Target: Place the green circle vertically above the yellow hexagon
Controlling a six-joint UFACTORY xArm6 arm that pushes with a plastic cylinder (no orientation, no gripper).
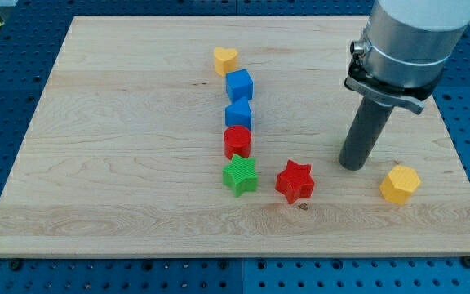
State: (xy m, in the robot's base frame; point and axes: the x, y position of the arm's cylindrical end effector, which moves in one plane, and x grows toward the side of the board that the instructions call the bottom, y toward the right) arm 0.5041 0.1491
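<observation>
The yellow hexagon (400,183) lies at the view's lower right on the wooden board (121,122). My tip (352,167) rests on the board just up and to the left of the hexagon, and to the right of the red star (295,180). The green circle does not show; the rod and the arm above it cover the spot behind the tip.
A column of blocks stands left of centre: a yellow heart (225,59), a blue block (239,84), a second blue block (238,113), a red circle (237,141) and a green star (240,175). The board's right edge is near the hexagon.
</observation>
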